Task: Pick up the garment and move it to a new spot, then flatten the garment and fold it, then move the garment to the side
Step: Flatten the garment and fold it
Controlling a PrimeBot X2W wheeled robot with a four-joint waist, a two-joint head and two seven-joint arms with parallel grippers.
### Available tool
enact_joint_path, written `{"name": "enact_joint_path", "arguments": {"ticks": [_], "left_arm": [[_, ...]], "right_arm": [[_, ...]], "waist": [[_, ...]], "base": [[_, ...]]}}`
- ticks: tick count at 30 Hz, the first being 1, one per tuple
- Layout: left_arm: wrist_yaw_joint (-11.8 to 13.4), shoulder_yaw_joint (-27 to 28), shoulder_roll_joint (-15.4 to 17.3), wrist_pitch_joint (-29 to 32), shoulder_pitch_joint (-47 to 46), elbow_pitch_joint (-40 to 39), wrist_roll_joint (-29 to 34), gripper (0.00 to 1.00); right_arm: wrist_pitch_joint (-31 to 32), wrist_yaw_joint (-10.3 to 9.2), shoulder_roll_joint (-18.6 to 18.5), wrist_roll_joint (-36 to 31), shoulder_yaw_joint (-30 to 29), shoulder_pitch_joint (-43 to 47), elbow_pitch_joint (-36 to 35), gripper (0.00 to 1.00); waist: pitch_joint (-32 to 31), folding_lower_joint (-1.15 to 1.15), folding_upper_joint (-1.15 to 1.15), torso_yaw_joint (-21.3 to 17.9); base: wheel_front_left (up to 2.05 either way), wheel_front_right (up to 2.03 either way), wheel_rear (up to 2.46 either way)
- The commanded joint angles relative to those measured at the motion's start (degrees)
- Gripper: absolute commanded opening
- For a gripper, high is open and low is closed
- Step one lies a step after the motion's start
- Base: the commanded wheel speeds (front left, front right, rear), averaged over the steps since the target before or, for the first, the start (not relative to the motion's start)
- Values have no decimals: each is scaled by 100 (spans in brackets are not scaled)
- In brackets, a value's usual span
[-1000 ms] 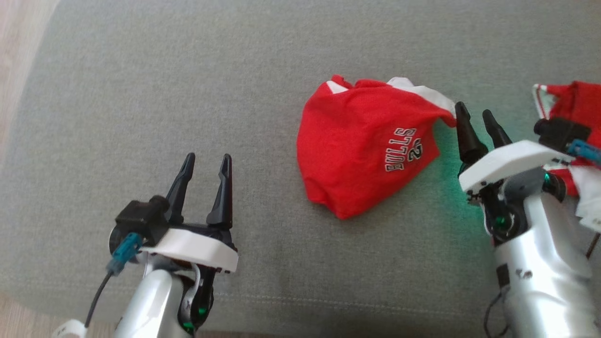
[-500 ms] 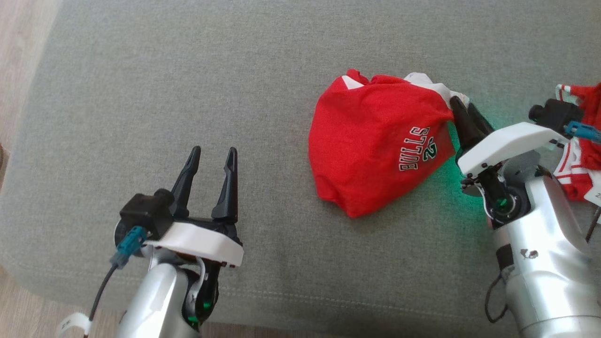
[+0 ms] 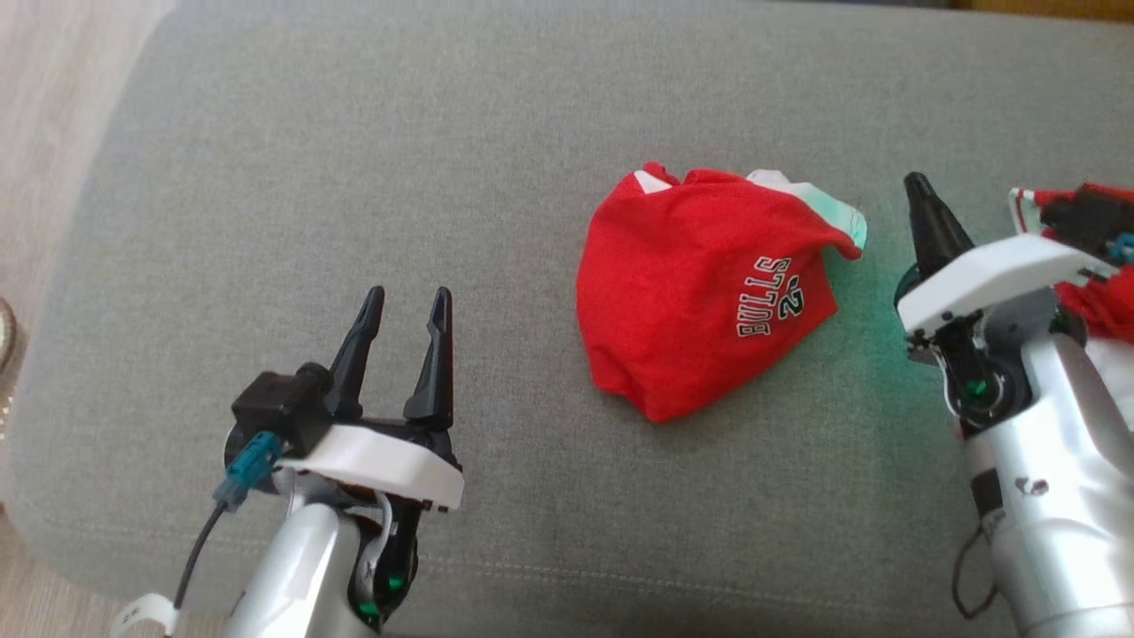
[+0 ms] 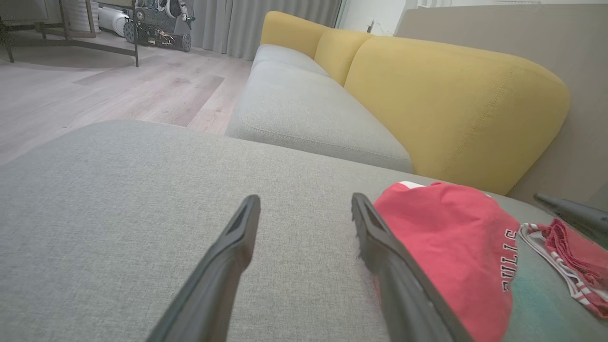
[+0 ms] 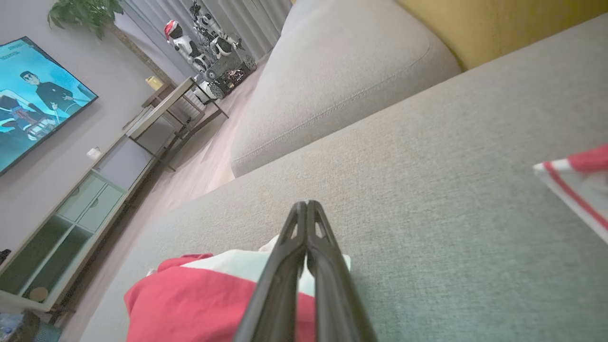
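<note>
My right fingers (image 5: 295,228) are closed so that their tips meet, with a narrow gap between their shafts, with nothing caught between them. In the wrist view their tips stand over bare grey cushion (image 5: 451,166), and the white edge of the garment (image 5: 199,299) lies under and behind their shafts. From my head view the same fingers (image 3: 930,226) point up the picture just to the right of the garment's (image 3: 700,292) white corner, with a strip of cushion between tip and cloth, so they are near it and not touching it. A green glow falls on the cushion there.

My left fingers (image 3: 436,354) stand wide apart and hold nothing. They hover over the cushion's (image 3: 266,177) near left part, well apart from the garment. In the left wrist view, my left fingers (image 4: 240,237) frame plain grey fabric, and the garment (image 4: 441,237) sits just beyond the right-hand one.

The garment is a red jersey, bunched into a rounded heap near the middle of the cushion, its "BULLS" lettering and a number turned toward my right side, white trim at its far edge.

A second red-and-white cloth (image 3: 1103,297) lies at the cushion's right edge, partly behind my right wrist; its striped hem (image 5: 574,185) shows at the side of the right wrist view. Beyond the cushion (image 4: 118,213) stands a sofa with a yellow back (image 4: 451,104), on a wooden floor (image 4: 95,95).
</note>
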Motion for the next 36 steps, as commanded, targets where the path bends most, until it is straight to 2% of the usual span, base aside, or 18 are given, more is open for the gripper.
{"name": "enact_joint_path", "arguments": {"ticks": [1,6,9,15,22,23,24,36], "left_arm": [[39,141,28,-45,-50,-184,-24,100],[77,173,28,-45,108,-206,-18,100],[88,216,28,-45,216,-273,-6,100],[138,315,28,-45,431,-340,-41,100],[243,440,28,-45,667,-593,-15,100],[253,448,28,-45,699,-616,3,100],[265,455,28,-45,723,-635,8,100],[218,369,28,-45,637,-629,0,100]], "right_arm": [[-223,-4,-53,-149,131,61,-244,0],[-960,-4,-190,-807,251,521,-564,0],[-1410,-4,-223,-1427,273,922,-850,0],[-1813,-4,16,-2409,160,1693,-1445,0],[-1890,-4,464,-3425,-154,2615,-2293,0],[-1887,-4,492,-3548,-170,2687,-2349,16],[-1876,-4,518,-3648,-192,2752,-2396,100],[-1707,-4,608,-3925,-336,2890,-2750,100]], "waist": [[-142,0,0,3],[-420,0,0,-55],[-577,0,0,-123],[-785,0,0,-273],[-824,0,0,-401],[-825,0,0,-402],[-825,0,0,-396],[-675,0,0,-227]], "base": [[0,0,0],[0,0,0],[0,0,0],[0,0,0],[0,0,0],[0,0,0],[0,0,0],[0,0,0]]}}
